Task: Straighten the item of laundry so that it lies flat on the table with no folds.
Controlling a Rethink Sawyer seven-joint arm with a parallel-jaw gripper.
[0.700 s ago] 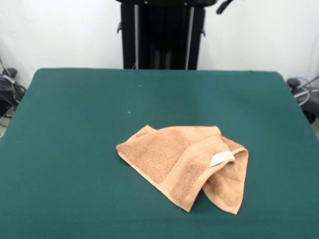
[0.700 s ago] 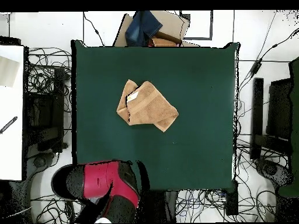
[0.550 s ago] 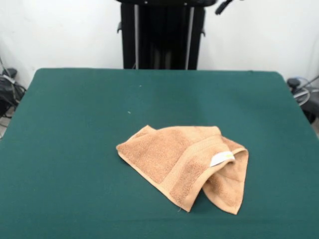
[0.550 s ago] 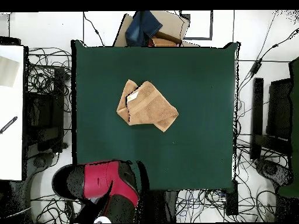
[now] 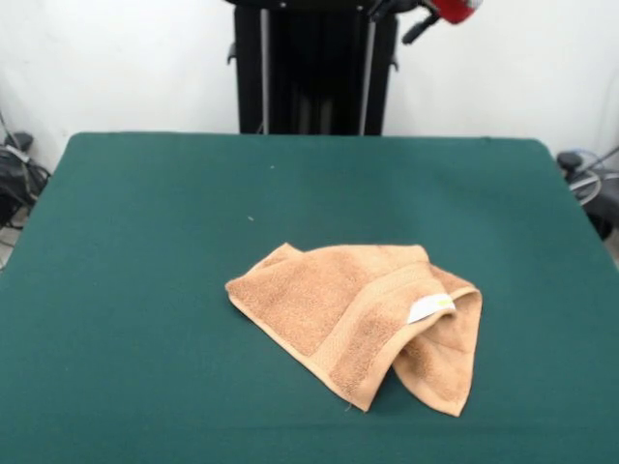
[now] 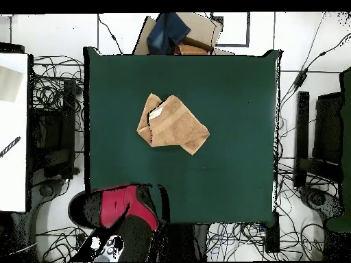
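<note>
Since the earlier frames only the arm (image 6: 120, 209) has moved: its red and black bulk has shifted a little by the table's edge, and a red part now shows at the top of the front view. What may be the gripper is the dark shape beside that red part; its fingers are wide apart. Well apart from it, the towel (image 5: 358, 319) lies as before, rumpled on the green cloth, one corner folded over, white tag (image 5: 430, 307) uppermost.
</note>
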